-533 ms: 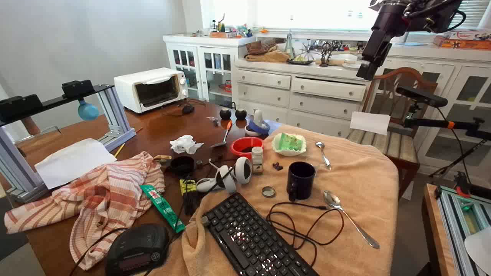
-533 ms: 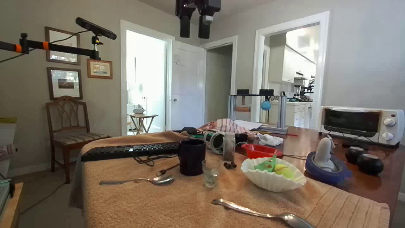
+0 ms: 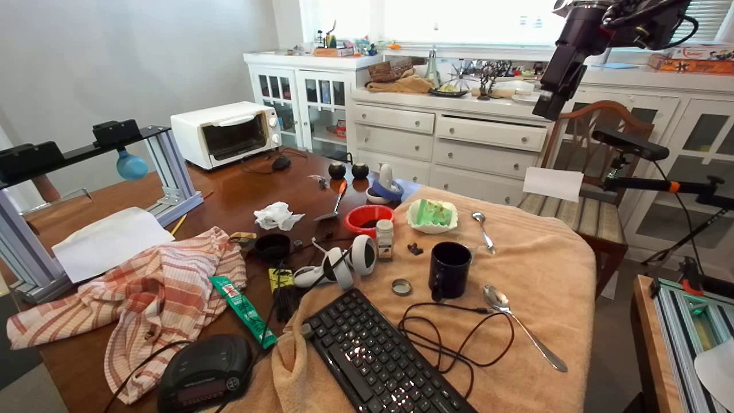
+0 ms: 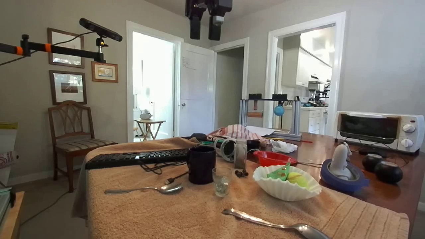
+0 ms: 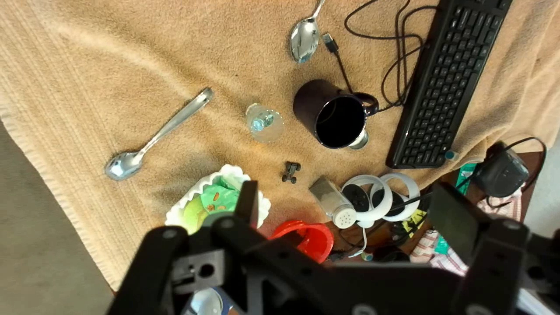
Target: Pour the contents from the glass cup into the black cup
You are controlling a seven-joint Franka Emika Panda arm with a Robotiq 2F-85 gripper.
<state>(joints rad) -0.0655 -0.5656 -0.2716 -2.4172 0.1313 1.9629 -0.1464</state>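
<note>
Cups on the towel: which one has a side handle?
The black cup: its handle points toward the keyboard. The glass cup, standing beside it, shows no handle.

This is a home, by its look a dining room. The worktop (image 3: pixel 246 192) is polished wood, part-covered by a tan towel (image 3: pixel 539 269), and carries a white toaster oven (image 3: pixel 226 135). Behind the worktop, in an exterior view, white drawers (image 3: pixel 484 135) and glass-fronted cabinets (image 3: pixel 298 106) stand below a bright window (image 3: pixel 464 23). Beyond the worktop, in an exterior view, a doorway (image 4: pixel 272 66) opens on white kitchen cupboards (image 4: pixel 305 69); framed pictures (image 4: pixel 68 87) hang near a wooden chair (image 4: pixel 78 144). Lab gear shares the room: a camera (image 3: pixel 631 144) on a boom (image 3: pixel 636 184) beside the worktop.
</note>
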